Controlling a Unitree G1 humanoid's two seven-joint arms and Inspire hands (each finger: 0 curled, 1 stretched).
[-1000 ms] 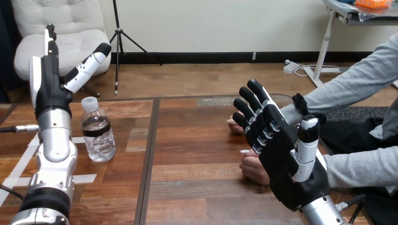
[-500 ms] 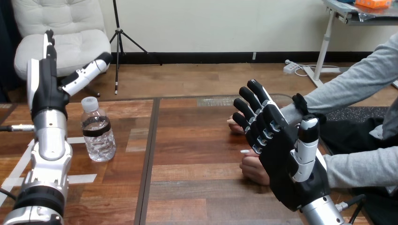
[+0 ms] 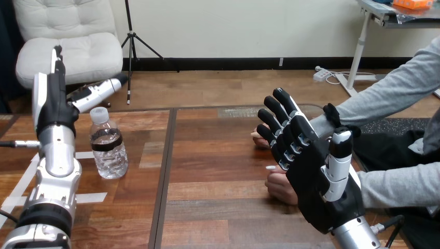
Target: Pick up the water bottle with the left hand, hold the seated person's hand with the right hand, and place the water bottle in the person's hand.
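Note:
A clear water bottle (image 3: 108,146) with a white cap and dark label band stands upright on the table's left part. My left hand (image 3: 53,104) is raised just left of it, open, fingers straight up and thumb stretched out over the cap, not touching the bottle. My right hand (image 3: 311,166) is open and upright at the right, palm toward me. Behind it the person's two hands rest on the table: the farther hand (image 3: 258,138) shows past my fingertips, the nearer hand (image 3: 280,187) peeks out below. No grasp is seen.
The wooden table (image 3: 218,155) has a dark seam running front to back near the bottle. White tape strips (image 3: 23,181) lie on the table's left edge. The person's grey sleeves (image 3: 394,93) come in from the right.
My left hand's thumb has swung lower and flatter above the bottle cap, and the left arm shifted slightly. The right hand, bottle and person's hands stayed still.

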